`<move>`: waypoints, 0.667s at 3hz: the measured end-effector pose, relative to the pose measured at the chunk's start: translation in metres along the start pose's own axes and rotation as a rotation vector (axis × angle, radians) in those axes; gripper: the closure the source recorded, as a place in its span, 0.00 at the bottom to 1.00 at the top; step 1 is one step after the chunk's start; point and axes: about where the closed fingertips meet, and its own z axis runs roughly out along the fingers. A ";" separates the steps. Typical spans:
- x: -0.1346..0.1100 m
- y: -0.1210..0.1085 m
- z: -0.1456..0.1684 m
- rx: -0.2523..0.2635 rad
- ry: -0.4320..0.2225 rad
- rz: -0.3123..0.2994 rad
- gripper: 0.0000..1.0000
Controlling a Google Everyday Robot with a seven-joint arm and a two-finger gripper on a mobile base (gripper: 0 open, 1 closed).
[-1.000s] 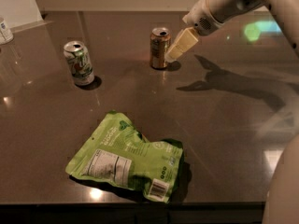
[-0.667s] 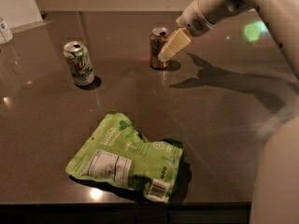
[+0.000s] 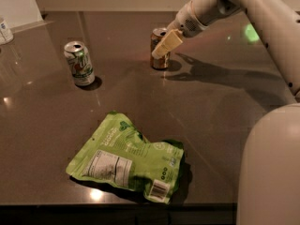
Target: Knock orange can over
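The orange can (image 3: 159, 60) stands upright on the dark table (image 3: 220, 111), at the back centre. It has a coppery body and a silver top. My gripper (image 3: 165, 46) reaches in from the upper right. Its pale fingers (image 3: 168, 42) lie across the upper front of the can and hide part of it. It looks in contact with the can or just in front of it.
A green-and-white can (image 3: 79, 63) stands upright at the left. A crumpled green snack bag (image 3: 129, 158) lies near the front edge. A white object (image 3: 4, 30) sits at the far left edge. My white arm and base (image 3: 269, 168) fill the right side.
My gripper has moved left, from beside the can's right side to across its upper front. The can still stands upright in the same spot.
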 end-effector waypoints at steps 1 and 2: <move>-0.003 0.001 0.004 -0.012 -0.001 0.006 0.46; -0.005 0.004 0.000 -0.022 -0.005 0.009 0.69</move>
